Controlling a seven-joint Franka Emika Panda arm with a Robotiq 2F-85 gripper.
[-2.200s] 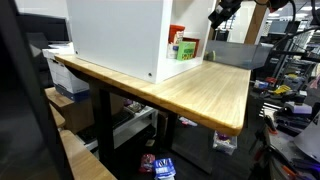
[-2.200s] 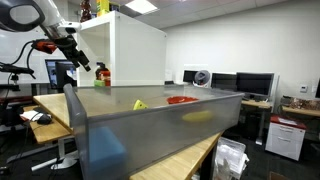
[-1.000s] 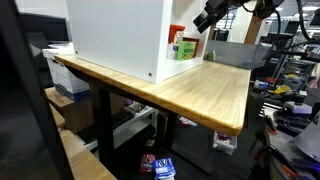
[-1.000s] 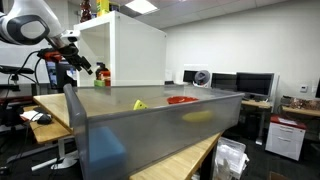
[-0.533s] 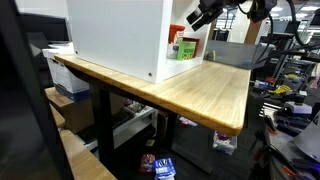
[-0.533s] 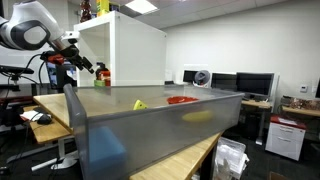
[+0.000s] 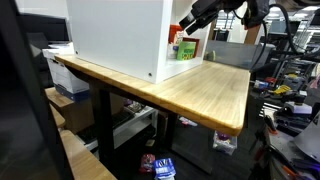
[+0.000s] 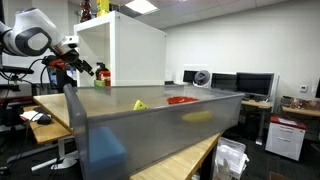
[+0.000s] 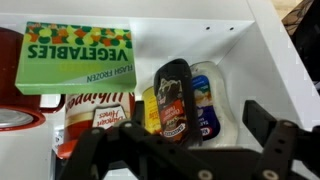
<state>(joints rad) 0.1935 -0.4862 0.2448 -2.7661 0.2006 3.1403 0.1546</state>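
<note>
Black gripper (image 7: 189,23) advanced to white box shelf (image 7: 110,35) mouth.
Jaws spread wide, empty; upright dark-brown sauce bottle (image 9: 173,100) straight ahead, centred.

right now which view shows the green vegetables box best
The wrist view: the green vegetables box fills the upper left, lettering readable though upside down. The exterior views show at most a small green patch.
</note>
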